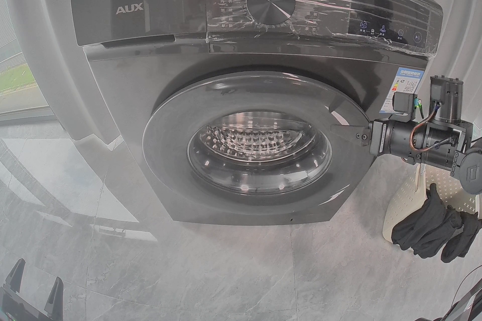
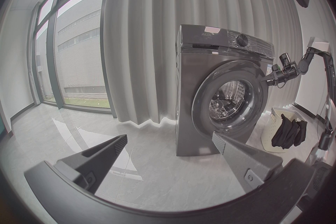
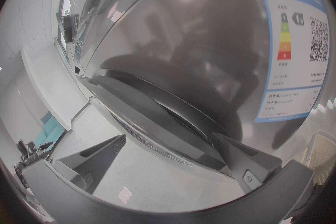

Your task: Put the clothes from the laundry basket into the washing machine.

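The grey washing machine (image 1: 150,81) stands in front of me with its round glass door (image 1: 258,151) slightly ajar. My right gripper (image 1: 365,135) is at the door's right edge. In the right wrist view this gripper (image 3: 168,138) is open, and the door rim (image 3: 147,112) runs between its fingers. A cream laundry basket (image 1: 406,201) stands on the floor to the machine's right, with dark clothes (image 1: 432,229) draped over its edge. Low at the left, away from the machine, my left gripper (image 1: 39,272) is open and holds nothing.
Grey curtains (image 2: 147,25) hang behind the machine, and a tall window (image 2: 77,46) is off to its left. Tiled floor (image 1: 201,267) stretches in front of the machine.
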Controlling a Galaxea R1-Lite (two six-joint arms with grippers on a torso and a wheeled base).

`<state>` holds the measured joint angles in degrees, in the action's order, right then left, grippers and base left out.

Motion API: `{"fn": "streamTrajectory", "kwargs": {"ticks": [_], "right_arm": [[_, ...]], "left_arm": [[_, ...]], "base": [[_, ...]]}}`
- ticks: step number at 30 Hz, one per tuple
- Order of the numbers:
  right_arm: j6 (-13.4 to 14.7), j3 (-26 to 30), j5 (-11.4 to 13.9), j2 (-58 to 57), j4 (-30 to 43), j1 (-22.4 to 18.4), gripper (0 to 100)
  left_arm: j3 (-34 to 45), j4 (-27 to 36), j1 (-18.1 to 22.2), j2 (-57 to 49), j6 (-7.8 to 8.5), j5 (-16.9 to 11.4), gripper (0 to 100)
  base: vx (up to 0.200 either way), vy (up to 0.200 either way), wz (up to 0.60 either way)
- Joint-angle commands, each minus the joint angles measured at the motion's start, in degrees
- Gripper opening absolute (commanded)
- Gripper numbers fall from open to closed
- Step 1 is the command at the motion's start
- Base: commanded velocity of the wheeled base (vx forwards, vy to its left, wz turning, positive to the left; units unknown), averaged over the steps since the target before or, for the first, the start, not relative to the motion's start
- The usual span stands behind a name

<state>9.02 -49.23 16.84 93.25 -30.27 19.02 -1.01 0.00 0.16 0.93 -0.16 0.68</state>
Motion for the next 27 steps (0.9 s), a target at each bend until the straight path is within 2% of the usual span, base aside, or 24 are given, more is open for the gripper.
{"fn": "streamTrajectory", "kwargs": {"ticks": [1, 16, 22, 27], "right_arm": [[-0.1, 1.5, 0.1, 0.1, -0.1, 0.7, 100], [-0.1, 13.2, 0.5, -15.6, 0.0, 0.7, 100], [0.0, 15.7, 1.7, -17.3, -0.1, 0.7, 100], [0.0, 16.3, 1.8, -16.6, -0.1, 0.8, 100]], "left_arm": [[1.0, 0.0, 0.0, -0.7, -0.02, 0.0, 100], [1.0, 0.0, 0.0, -0.7, -0.02, 0.0, 100], [1.0, 0.0, 0.0, -0.7, -0.02, 0.0, 100], [1.0, 0.0, 0.0, -0.7, -0.02, 0.0, 100]], "base": [[0.000, 0.000, 0.00], [0.000, 0.000, 0.00], [0.000, 0.000, 0.00], [0.000, 0.000, 0.00]]}}
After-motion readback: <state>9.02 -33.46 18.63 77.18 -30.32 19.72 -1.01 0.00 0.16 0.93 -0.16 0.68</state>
